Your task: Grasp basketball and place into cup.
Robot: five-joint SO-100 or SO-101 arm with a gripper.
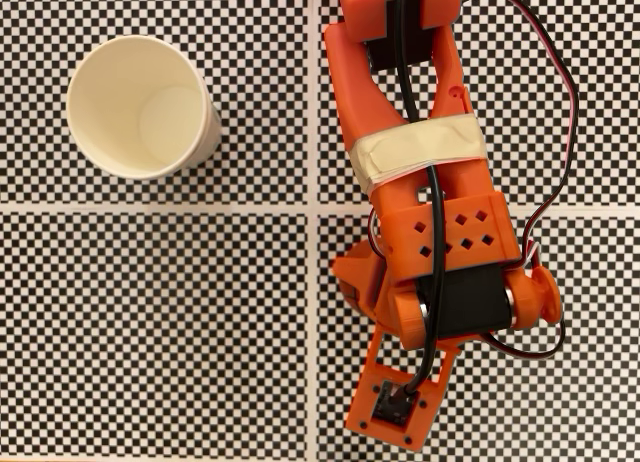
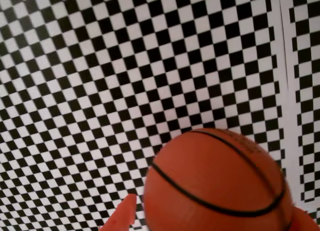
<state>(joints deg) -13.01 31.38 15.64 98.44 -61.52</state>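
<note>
In the wrist view the basketball [image 2: 215,183], dark orange with thin black seams, sits large at the bottom of the picture. My gripper [image 2: 212,222] is open around it, with one orange fingertip [image 2: 122,216] just off its left side and the other at its right edge. In the fixed view the off-white paper cup [image 1: 140,104] stands upright at the upper left with nothing inside. My orange arm [image 1: 420,232] reaches down the right side and hides the ball beneath it, well right of the cup.
Black-and-white checkerboard sheets [image 1: 160,332] cover the table, with white seams between them. A band of tape [image 1: 415,147] wraps the arm, and black and red cables [image 1: 555,102] loop off its right side.
</note>
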